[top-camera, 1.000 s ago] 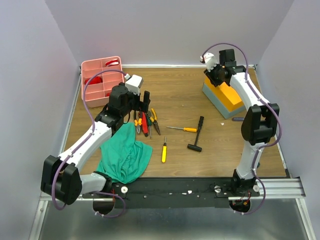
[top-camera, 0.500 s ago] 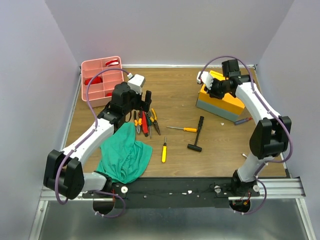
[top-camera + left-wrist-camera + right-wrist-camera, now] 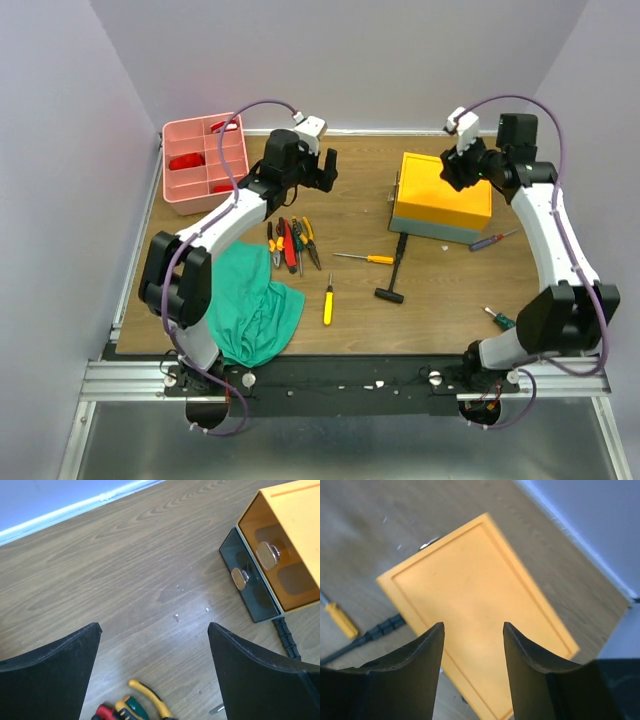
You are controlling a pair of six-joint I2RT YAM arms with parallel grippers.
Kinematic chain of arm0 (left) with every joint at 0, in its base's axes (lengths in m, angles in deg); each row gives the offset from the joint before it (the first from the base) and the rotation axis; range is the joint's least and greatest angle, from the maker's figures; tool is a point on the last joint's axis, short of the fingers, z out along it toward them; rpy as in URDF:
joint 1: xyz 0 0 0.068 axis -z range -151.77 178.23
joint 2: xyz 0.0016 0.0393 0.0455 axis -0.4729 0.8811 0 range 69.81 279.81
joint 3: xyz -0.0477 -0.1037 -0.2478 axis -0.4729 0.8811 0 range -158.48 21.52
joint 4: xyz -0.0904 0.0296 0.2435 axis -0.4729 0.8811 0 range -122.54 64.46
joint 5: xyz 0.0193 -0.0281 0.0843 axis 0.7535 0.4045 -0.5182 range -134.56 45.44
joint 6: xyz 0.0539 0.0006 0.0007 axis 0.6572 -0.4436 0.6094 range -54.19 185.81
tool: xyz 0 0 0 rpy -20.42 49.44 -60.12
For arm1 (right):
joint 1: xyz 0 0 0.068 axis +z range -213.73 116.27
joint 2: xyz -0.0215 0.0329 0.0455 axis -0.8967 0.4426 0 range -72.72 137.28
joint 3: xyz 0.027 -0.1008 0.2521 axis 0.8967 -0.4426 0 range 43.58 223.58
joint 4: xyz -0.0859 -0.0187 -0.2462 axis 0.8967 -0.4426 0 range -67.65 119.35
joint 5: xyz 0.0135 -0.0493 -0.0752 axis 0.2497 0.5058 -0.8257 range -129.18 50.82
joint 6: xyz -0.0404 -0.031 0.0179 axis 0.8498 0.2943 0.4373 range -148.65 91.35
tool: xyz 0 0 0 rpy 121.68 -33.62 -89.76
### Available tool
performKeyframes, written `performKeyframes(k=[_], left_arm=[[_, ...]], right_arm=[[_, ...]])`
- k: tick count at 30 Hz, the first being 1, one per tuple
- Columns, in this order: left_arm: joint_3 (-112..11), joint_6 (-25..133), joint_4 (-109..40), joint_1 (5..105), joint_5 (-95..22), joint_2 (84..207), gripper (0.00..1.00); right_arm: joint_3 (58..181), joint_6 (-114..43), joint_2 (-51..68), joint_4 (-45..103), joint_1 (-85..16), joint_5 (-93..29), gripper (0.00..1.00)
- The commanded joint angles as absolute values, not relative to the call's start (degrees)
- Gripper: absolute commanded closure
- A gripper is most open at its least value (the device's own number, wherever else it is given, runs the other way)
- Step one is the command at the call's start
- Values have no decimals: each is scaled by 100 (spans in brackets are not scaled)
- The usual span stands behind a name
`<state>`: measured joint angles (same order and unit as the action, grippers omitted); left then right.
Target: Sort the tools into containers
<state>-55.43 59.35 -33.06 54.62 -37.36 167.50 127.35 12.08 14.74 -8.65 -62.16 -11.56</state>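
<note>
The toolbox [image 3: 443, 193], yellow top on a grey base, sits at the right middle of the table. My right gripper [image 3: 457, 164] is open well above its far edge, and in the right wrist view [image 3: 473, 625] the yellow lid [image 3: 480, 600] fills the gap between the fingers. My left gripper [image 3: 322, 170] is open and empty over bare wood behind the pliers [image 3: 290, 240]. The left wrist view shows the toolbox's drawer fronts with round knobs and the pliers' handles [image 3: 145, 705]. The pink tray [image 3: 235, 160] at the back left holds red-handled tools [image 3: 188, 160].
A black hammer [image 3: 397, 262] and two yellow-handled screwdrivers [image 3: 378, 259] [image 3: 327, 305] lie mid-table. A red-handled screwdriver [image 3: 493, 240] and a green-handled one [image 3: 500, 319] lie at the right. A green cloth [image 3: 248, 305] lies front left. Walls enclose three sides.
The toolbox has turned and now lies squarer to the table. My left gripper swung back and right, away from the pliers. My right arm moved right, uncovering the green-handled screwdriver.
</note>
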Motion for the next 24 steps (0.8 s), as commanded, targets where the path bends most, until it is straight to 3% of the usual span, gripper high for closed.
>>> performKeyframes(k=[1, 5, 10, 19, 22, 24], left_arm=[[-6056, 5588, -3193, 5530, -3246, 17351, 1], [-6329, 5062, -3526, 5538, -2945, 17869, 1], [-7128, 4692, -3264, 5652, -2874, 18318, 1], [-7710, 3813, -3281, 5696, -2110, 18837, 1], [-7701, 3812, -3070, 5758, -2302, 18864, 1], [-7666, 3865, -2869, 5776, -2460, 18846, 1]], right_arm=[[12375, -542, 1025, 377, -6529, -2113, 41], [12382, -1360, 1340, 387, -6890, -3275, 36], [12374, -2346, 1717, 361, -7733, -3540, 15], [12603, -2399, 2448, -422, -8034, -1688, 12], [12664, -2311, 2703, -422, -8034, -1440, 16], [12778, -2338, 2956, -387, -8034, -1369, 25]])
